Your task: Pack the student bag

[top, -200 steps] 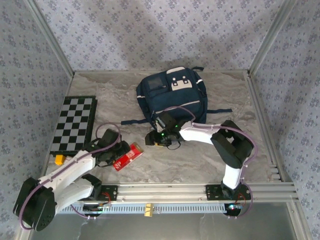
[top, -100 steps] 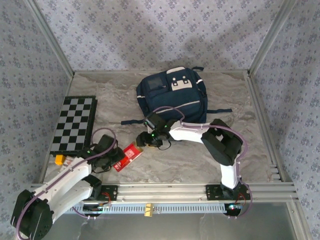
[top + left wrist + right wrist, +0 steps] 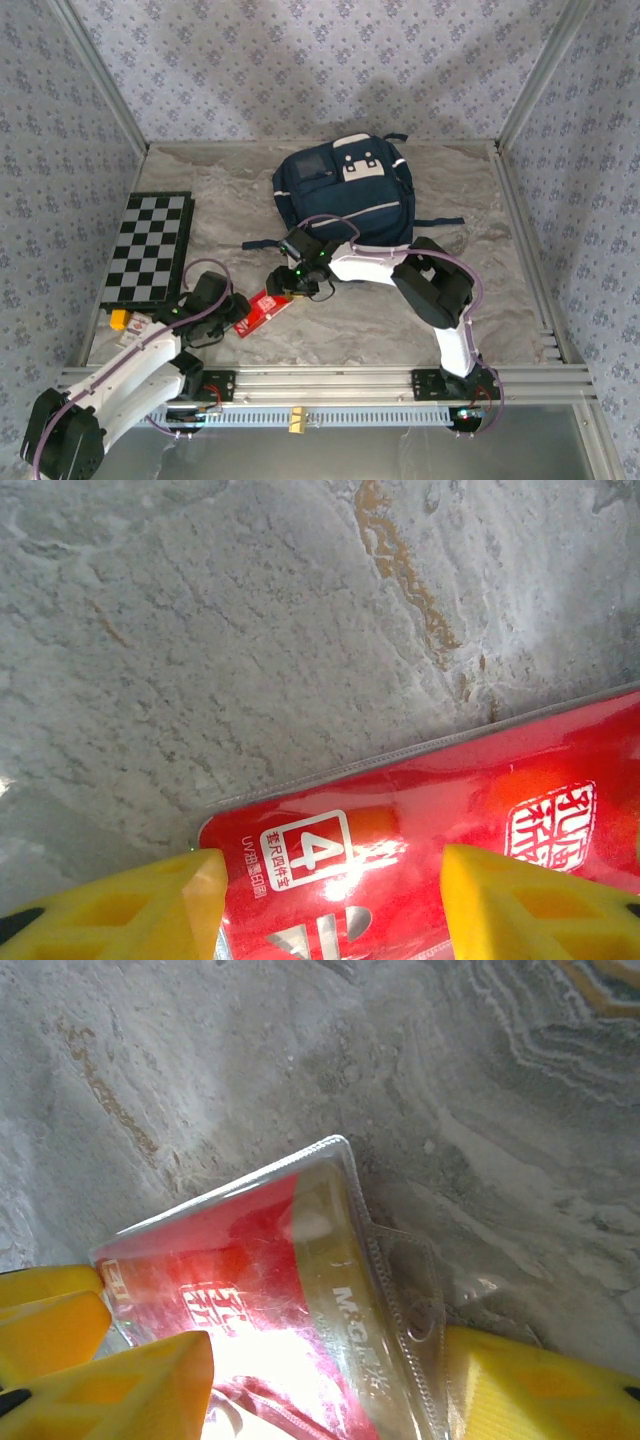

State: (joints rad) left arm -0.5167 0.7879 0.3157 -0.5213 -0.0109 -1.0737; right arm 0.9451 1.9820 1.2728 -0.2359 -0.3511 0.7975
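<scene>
The left gripper [image 3: 330, 880] has its yellow fingers spread over one end of a flat red packet [image 3: 430, 810], labelled with a boxed white "4" beside Chinese print too small to read. The right gripper [image 3: 325, 1380], jaws also apart, straddles its clear hang-tab end (lettering starts "M&G", the rest lost in glare), with bare marble table [image 3: 400, 320] open toward 3 o'clock. At 12 o'clock the student bag [image 3: 345, 195] lies flat near the rear edge; a chessboard [image 3: 150, 248] hugs the left edge at 10 o'clock.
</scene>
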